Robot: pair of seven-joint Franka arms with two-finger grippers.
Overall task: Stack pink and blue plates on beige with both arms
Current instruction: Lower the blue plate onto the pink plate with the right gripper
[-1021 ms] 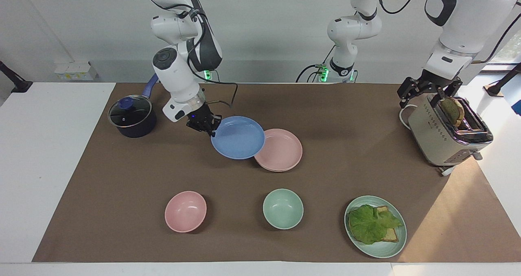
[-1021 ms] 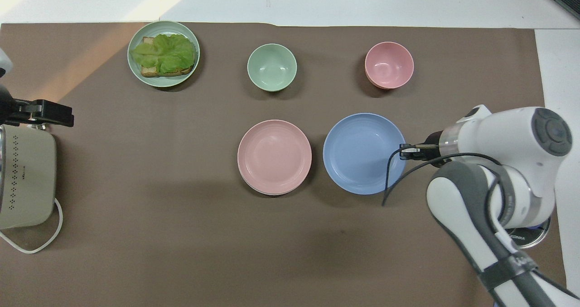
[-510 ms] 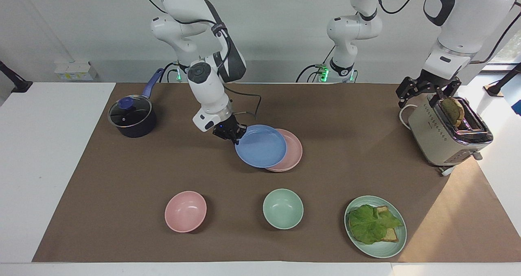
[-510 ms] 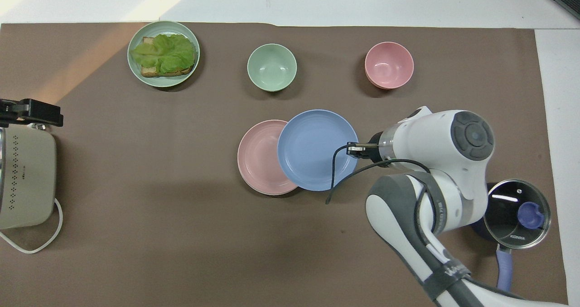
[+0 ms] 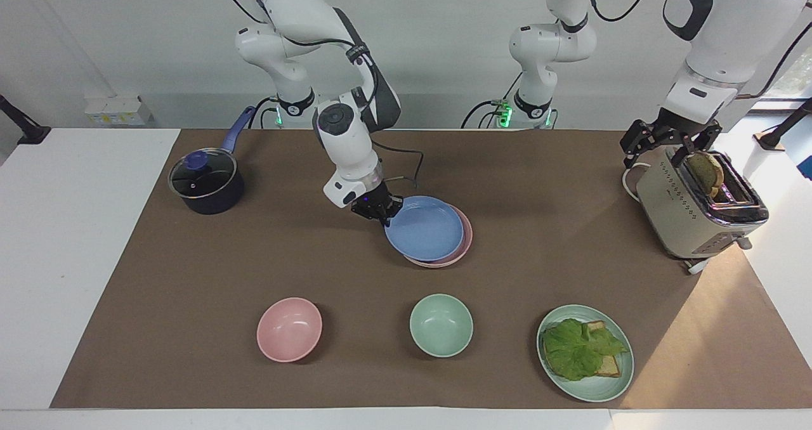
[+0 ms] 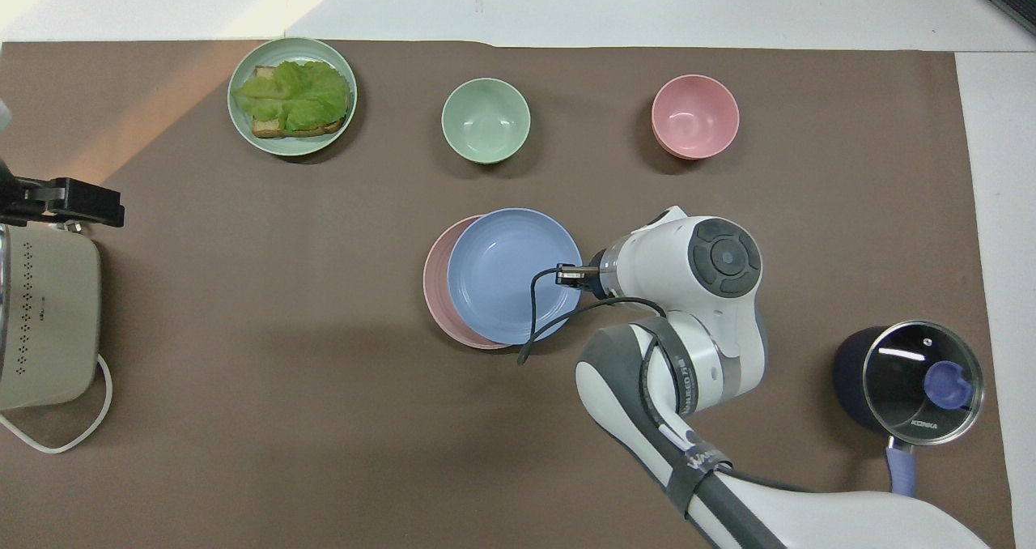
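My right gripper [image 5: 386, 217] [image 6: 571, 274] is shut on the rim of the blue plate [image 5: 424, 228] [image 6: 510, 274], at the plate's edge toward the right arm's end. The blue plate hangs low over the pink plate [image 5: 467, 240] [image 6: 435, 290] and covers most of it. Only a crescent of pink shows toward the left arm's end. I cannot tell whether the two plates touch. The beige plate is hidden beneath the pink one. My left gripper [image 5: 666, 146] [image 6: 69, 205] waits open above the toaster, holding nothing.
A toaster [image 5: 694, 211] with a slice in its slot stands at the left arm's end. A lidded dark pot [image 5: 206, 182] sits at the right arm's end. Farther from the robots are a pink bowl [image 5: 289, 329], a mint-green bowl [image 5: 441, 325] and a green plate [image 5: 618, 382] with lettuce on toast.
My right gripper has carried the blue plate toward the left arm's end, from beside the pink plate to over it. The left arm has stayed put.
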